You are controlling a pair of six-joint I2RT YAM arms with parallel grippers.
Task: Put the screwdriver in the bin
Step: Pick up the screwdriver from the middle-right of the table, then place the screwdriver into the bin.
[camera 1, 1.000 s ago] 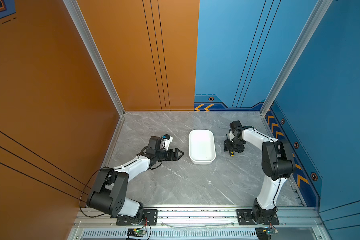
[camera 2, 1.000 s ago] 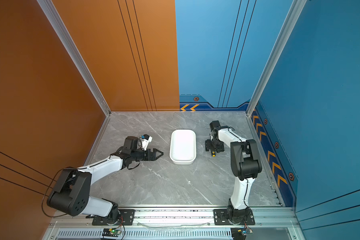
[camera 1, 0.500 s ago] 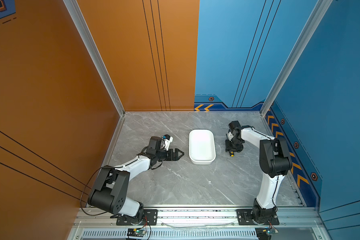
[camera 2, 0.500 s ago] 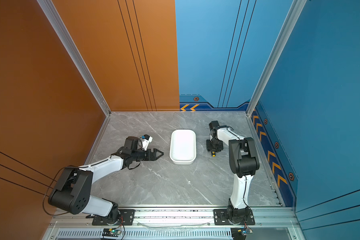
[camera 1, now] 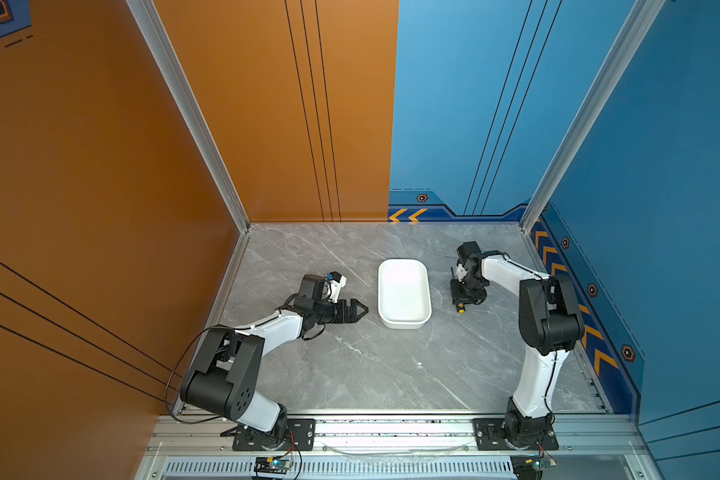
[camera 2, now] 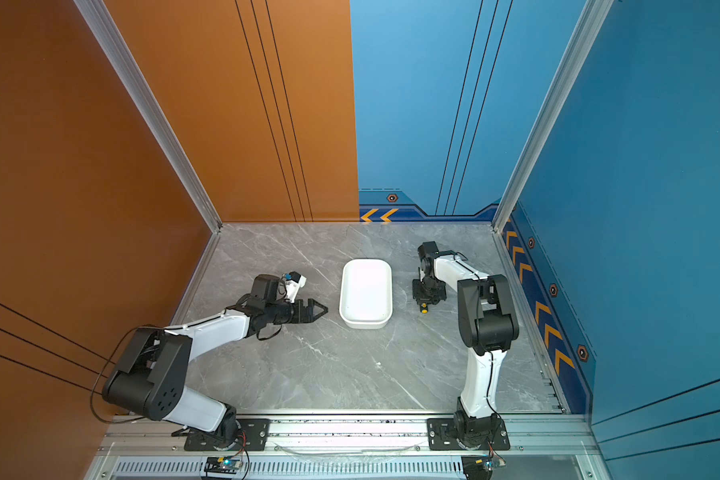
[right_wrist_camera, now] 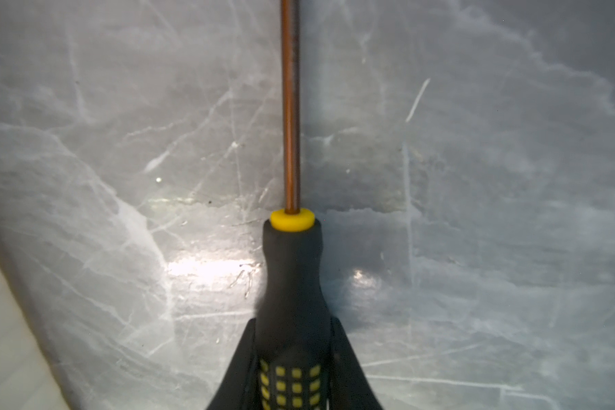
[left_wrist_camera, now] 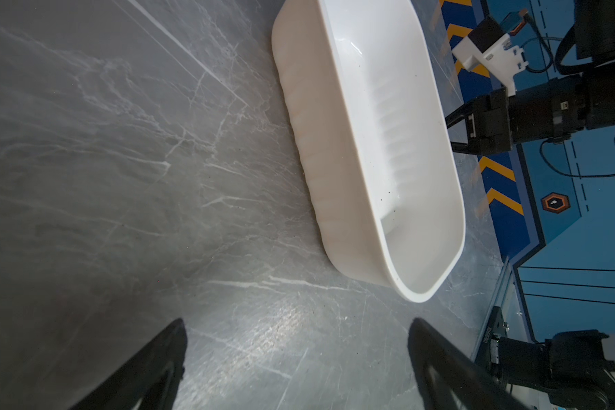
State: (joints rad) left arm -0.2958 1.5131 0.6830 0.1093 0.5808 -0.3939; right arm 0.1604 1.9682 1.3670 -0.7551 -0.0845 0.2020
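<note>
You are clamping the fingers of the right gripper (right_wrist_camera: 293,321) on the screwdriver (right_wrist_camera: 292,269) handle, just right of the bin (camera 1: 404,323); the left gripper (left_wrist_camera: 295,321), left of it, is holding its fingers wide apart.

In both top views the screwdriver (camera 1: 460,308) shows only its yellow end cap from under the right gripper (camera 1: 463,296), while the right wrist view cuts off its shaft tip and handle end.

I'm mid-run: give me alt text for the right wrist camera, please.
The right claw is shut on the black, yellow-dotted handle of the screwdriver, whose thin shaft runs straight away from the camera over the grey marble table.
</note>
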